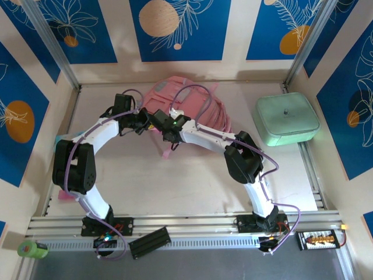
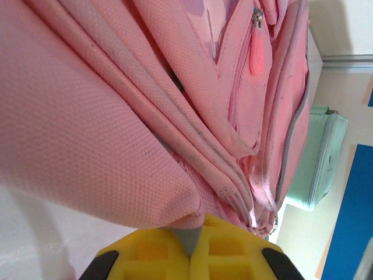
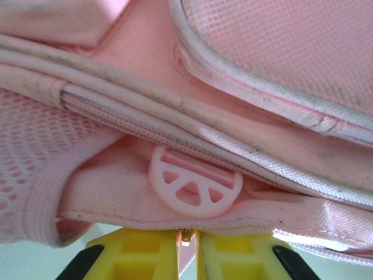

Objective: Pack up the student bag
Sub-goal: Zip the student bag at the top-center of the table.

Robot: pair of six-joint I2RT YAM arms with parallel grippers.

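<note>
A mint-green case (image 1: 287,119) sits on the counter (image 1: 192,186), far right. A green tape roll (image 1: 32,249) and a black box (image 1: 150,242) lie in front.

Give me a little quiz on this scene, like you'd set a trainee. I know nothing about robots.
1. True or false: the left gripper is shut on a fold of the student bag.
2. In the top view, what sits on the table to the right of the bag, apart from it? A. a mint-green case; B. a red book; C. a blue bottle.
3. Fill in: in the right wrist view, the round tab just above the right gripper is coloured ___.

Key: 1 true; 2 A; 3 pink.
</note>
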